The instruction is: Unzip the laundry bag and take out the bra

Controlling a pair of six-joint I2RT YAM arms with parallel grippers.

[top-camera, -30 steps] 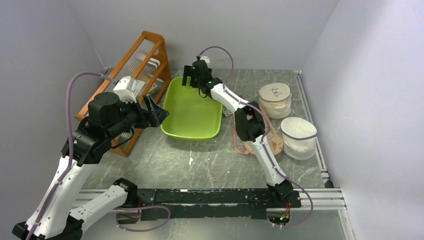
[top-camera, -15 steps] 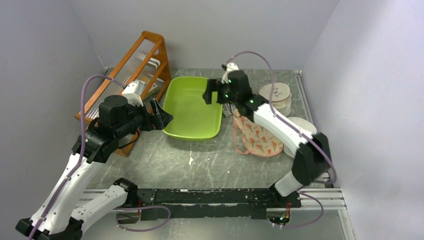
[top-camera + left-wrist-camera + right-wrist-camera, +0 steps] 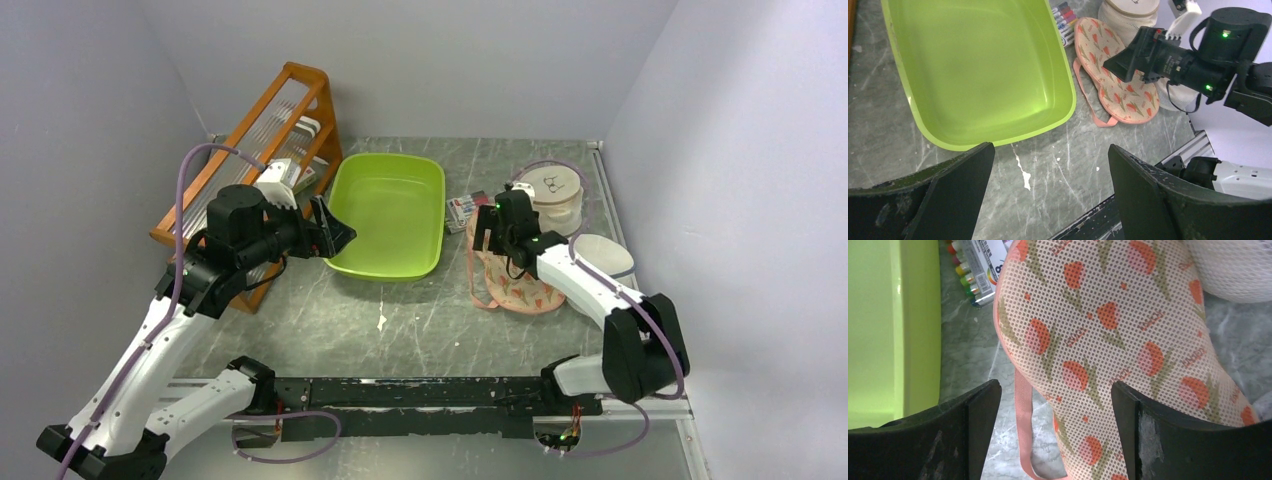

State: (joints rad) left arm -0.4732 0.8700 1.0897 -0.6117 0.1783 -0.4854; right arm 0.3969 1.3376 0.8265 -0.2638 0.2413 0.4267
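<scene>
The left gripper (image 3: 325, 228) hovers spread wide over the near-left rim of the green tub (image 3: 385, 272). A second ago the right gripper (image 3: 1054, 387) was out over the tub's far edge. It has since swung right and down, and hangs wide open just above the bag (image 3: 520, 285), which lies right of the tub and looks shut, so the reach for the zip seems to be starting. The right wrist view shows the print and the pink loop (image 3: 1022, 430) close up but no zip pull, while the top view half hides the bag. No bra shows. Beyond lies a marker pack (image 3: 460, 210).
</scene>
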